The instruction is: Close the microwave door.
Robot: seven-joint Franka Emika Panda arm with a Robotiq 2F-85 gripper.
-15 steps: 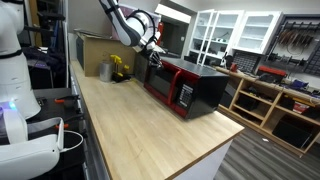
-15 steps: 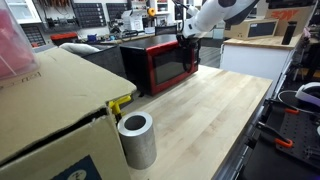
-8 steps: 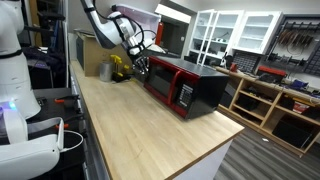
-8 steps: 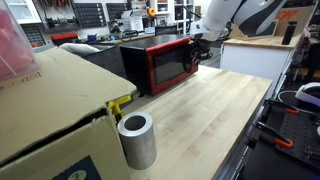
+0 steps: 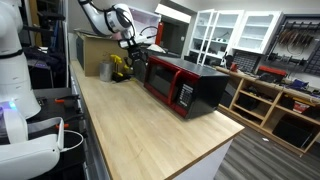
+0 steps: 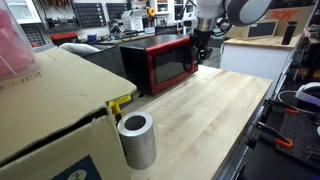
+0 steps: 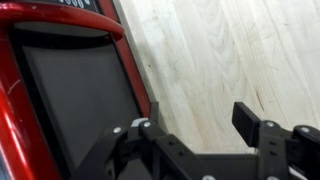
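The microwave (image 5: 190,90) is a glossy black box with a red front, standing on the wooden counter in both exterior views. The microwave door (image 6: 163,64), red-framed with a dark window, lies flush against the oven. The wrist view looks down on that door (image 7: 70,95) at the left, with bare counter beside it. My gripper (image 7: 195,125) is open with nothing between its fingers. In an exterior view the gripper (image 5: 134,43) hangs in front of the oven's door, near its far end, clear of it. It also shows beside the oven's end (image 6: 203,40).
A brown cardboard box (image 6: 50,110) and a metal cylinder (image 6: 137,140) stand on the counter, with a yellow object (image 5: 120,68) near the box. White glass-paned cabinets (image 5: 235,30) line the back. The counter (image 5: 140,130) ends in an edge at the front.
The gripper has drawn back from the microwave's front, and its jaws have gone from shut to open. The door has stayed flush.
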